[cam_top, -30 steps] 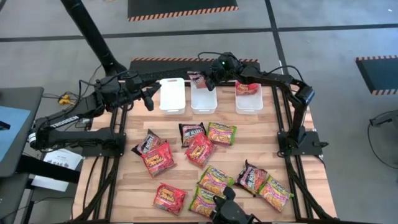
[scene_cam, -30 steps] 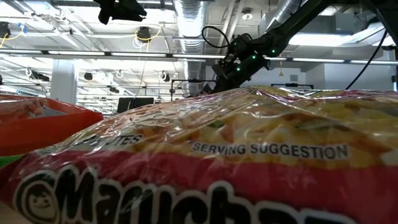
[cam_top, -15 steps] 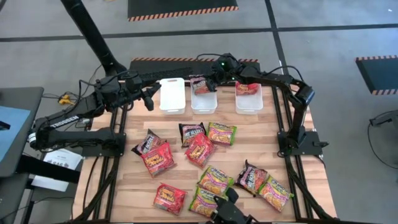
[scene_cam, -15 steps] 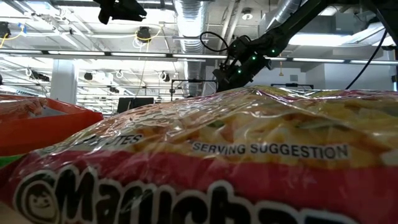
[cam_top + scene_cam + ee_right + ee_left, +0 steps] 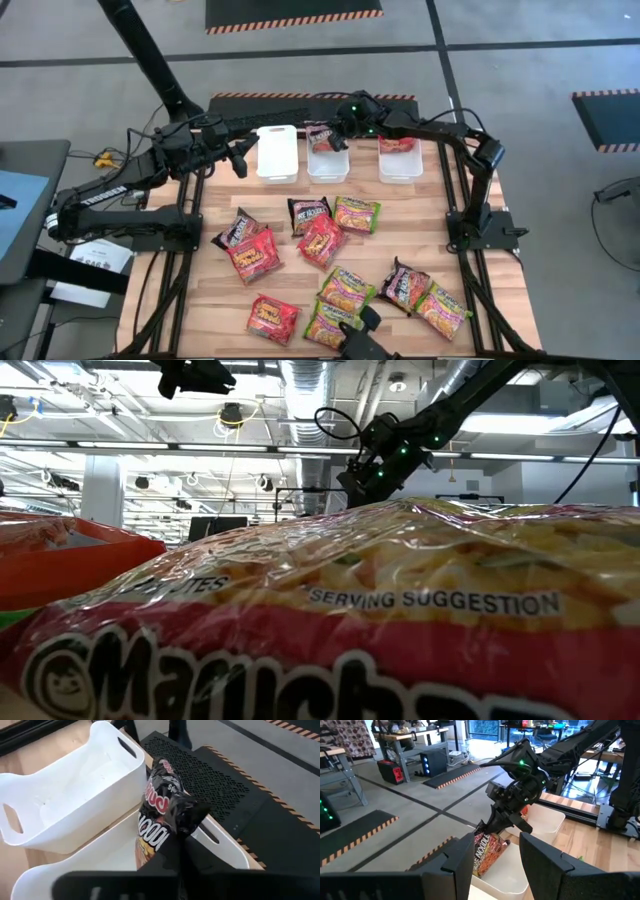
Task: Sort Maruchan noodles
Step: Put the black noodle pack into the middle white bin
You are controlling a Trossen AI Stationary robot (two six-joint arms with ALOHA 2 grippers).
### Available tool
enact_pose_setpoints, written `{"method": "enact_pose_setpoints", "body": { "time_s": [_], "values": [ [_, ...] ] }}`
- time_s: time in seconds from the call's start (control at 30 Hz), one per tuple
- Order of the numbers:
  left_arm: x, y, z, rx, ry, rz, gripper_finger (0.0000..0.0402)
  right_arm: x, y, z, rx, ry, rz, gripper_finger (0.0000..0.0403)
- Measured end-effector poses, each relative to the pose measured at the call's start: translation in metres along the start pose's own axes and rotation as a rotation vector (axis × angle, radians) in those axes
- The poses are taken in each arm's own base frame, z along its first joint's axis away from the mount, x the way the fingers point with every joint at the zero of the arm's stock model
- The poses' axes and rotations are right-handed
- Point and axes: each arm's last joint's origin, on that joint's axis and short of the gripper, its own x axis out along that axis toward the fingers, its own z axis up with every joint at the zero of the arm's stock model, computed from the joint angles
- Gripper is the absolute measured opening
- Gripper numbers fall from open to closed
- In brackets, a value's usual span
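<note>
Three white trays [image 5: 277,158] line the worktop [image 5: 400,235]. Right gripper [image 5: 335,134], jaws pinching one dark ramen packet [image 5: 162,815], hangs above the middle tray [image 5: 328,165]. Ten packets lie nearer. Left gripper [image 5: 237,160] waits beside, jaws spread.

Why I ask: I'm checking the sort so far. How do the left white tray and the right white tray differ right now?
The left white tray holds no packet that the high view shows; the right white tray already holds a red packet. The left pincer waits, open, beside the left tray; no pincer is by the right tray, since the right pincer is shut on a dark packet over the middle tray. Both trays are white, rectangular and in one row.
</note>
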Motion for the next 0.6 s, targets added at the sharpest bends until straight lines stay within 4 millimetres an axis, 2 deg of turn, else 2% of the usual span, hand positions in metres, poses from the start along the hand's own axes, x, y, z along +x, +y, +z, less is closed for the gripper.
{"method": "enact_pose_setpoints", "body": {
  "time_s": [0.1, 0.33, 0.6],
  "values": [
    [0.000, 0.000, 0.000, 0.000, 0.000, 0.000, 0.0146, 0.000, 0.001, 0.000, -0.012, -0.001, -0.072, 0.0011],
    [0.000, 0.000, 0.000, 0.000, 0.000, 0.000, 0.0146, 0.000, 0.001, -0.004, 0.008, 0.036, -0.090, 0.0059],
    [0.000, 0.000, 0.000, 0.012, 0.000, 0.000, 0.0146, 0.001, 0.011, -0.009, -0.008, 0.073, -0.096, 0.0063]
  ]
}}
